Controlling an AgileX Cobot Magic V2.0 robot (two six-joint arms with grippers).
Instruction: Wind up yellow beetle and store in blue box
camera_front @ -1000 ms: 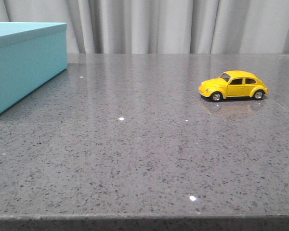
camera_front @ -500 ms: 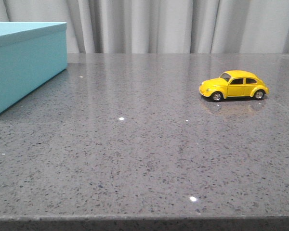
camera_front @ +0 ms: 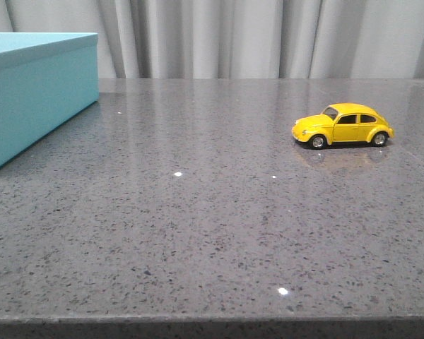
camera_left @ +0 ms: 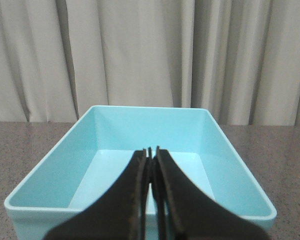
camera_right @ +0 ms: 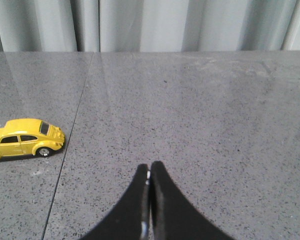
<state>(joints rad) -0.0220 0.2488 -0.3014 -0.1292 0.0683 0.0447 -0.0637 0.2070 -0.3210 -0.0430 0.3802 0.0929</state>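
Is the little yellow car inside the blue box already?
No, the yellow beetle stands on the grey table, far to the right of the blue box, and the box looks empty inside in the left wrist view.

- The yellow beetle point(camera_front: 343, 126) stands on the bench point(camera_front: 212, 226), on the right side and toward the back, on its wheels, with its nose to the left.
- The blue box point(camera_front: 35, 92) stands on the bench at the far left, well apart from the beetle.
- A curtain point(camera_front: 268, 39) hangs behind the bench.
- The box is open at the top.
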